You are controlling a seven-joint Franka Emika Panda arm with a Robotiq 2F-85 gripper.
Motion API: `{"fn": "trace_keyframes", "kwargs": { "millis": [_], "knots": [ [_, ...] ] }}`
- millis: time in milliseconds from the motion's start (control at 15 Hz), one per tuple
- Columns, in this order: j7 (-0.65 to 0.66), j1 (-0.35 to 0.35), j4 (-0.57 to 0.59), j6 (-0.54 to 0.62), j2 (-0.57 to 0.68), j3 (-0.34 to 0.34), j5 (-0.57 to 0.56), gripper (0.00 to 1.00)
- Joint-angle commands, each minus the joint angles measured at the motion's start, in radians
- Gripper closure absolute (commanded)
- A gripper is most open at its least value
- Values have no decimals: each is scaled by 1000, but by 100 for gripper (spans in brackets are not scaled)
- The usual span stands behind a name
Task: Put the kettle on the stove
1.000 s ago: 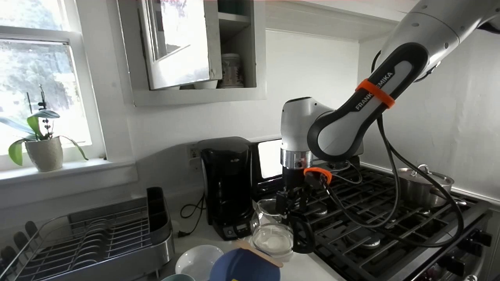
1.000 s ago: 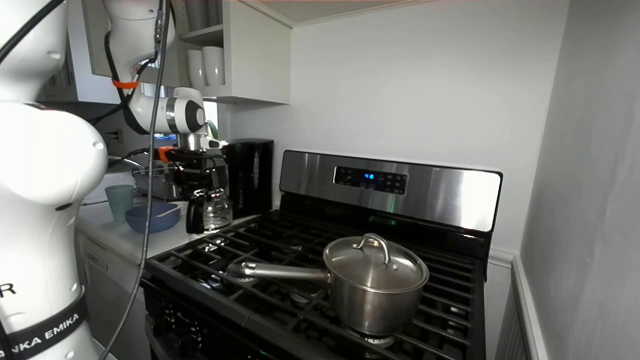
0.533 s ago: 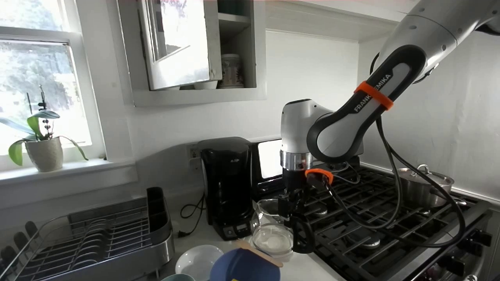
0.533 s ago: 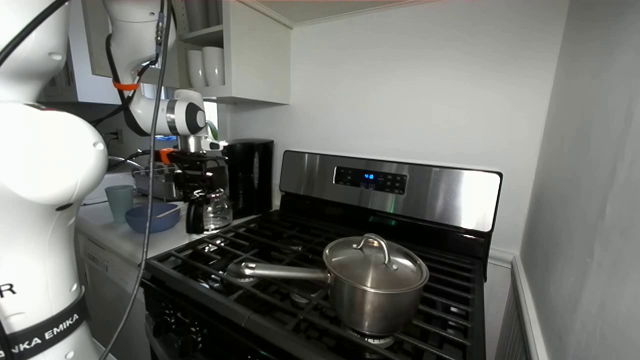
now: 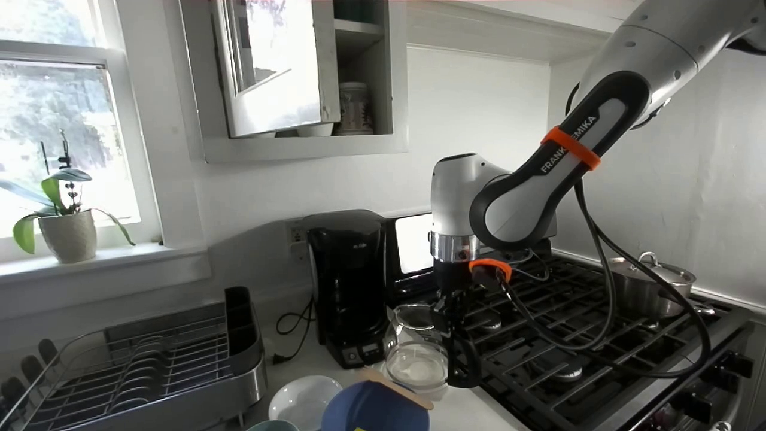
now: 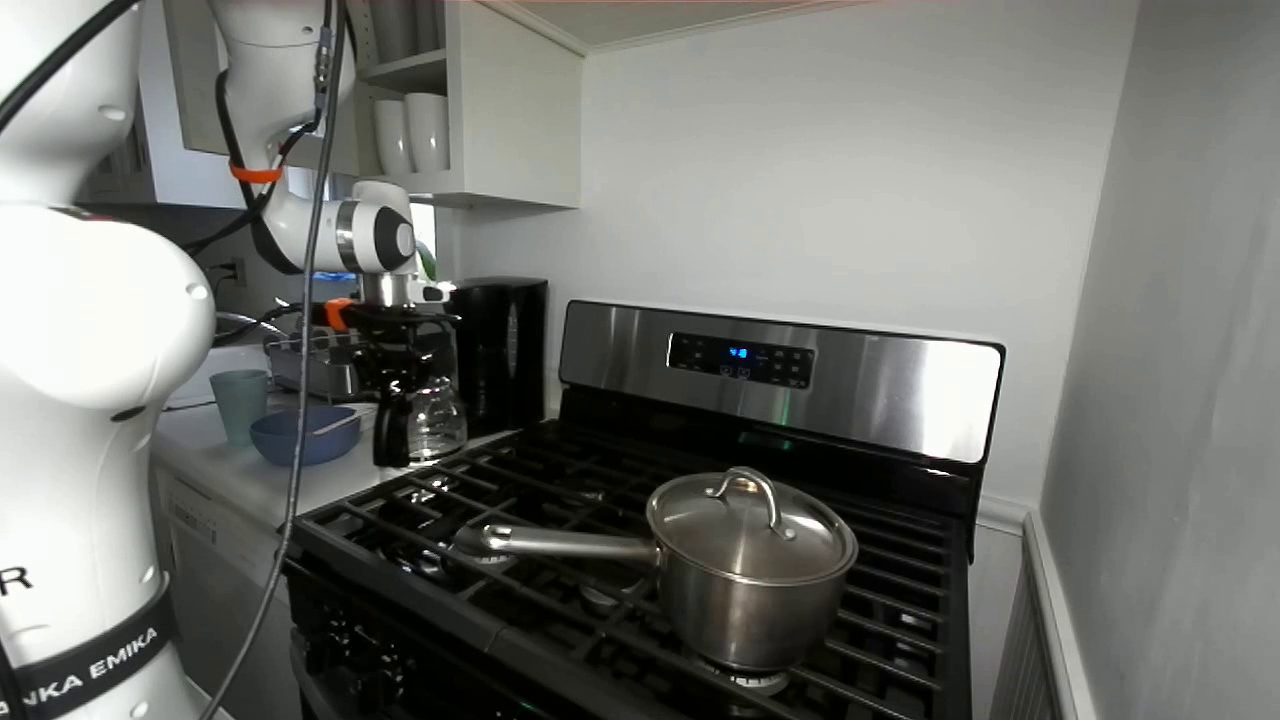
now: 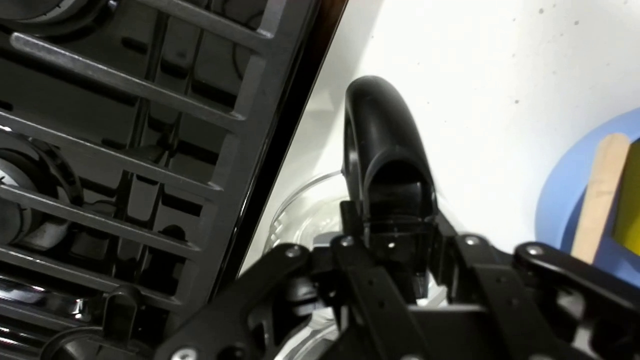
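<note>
Across the lower middle of an exterior view we see the stove (image 6: pixel 600 480), and left of it, on the white table (image 7: pixel 490 65), the kettle (image 6: pixel 435 427), upright. At the wrist view's centre our fingers (image 7: pixel 352 220) look clenched on its handle (image 7: pixel 377 112). If we lift too little, the glass could catch the stove's edge; gripped at one side, it might tip. We note ridged black metal, clear rounded glass, a smooth curved black handle.
</note>
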Motion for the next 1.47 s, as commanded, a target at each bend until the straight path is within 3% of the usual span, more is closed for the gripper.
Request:
{"fn": "trace_keyframes", "kwargs": {
  "millis": [0, 133, 267, 400, 467, 667, 933, 1200, 1400],
  "knots": [
    [-33, 13, 11, 21, 19, -16, 15, 71],
    [-35, 14, 16, 20, 23, -18, 7, 71],
    [-36, 15, 20, 21, 27, -20, 4, 58],
    [-36, 16, 22, 27, 35, -23, 4, 56],
    [-36, 16, 23, 28, 38, -24, 5, 47],
    [-33, 19, 29, 40, 48, -29, 1, 41],
    [-24, 23, 42, 44, 55, -33, -2, 41],
    [4, 37, 50, 34, 53, -38, -13, 48],
    [40, 49, 54, 28, 53, -50, -26, 69]
  ]
}}
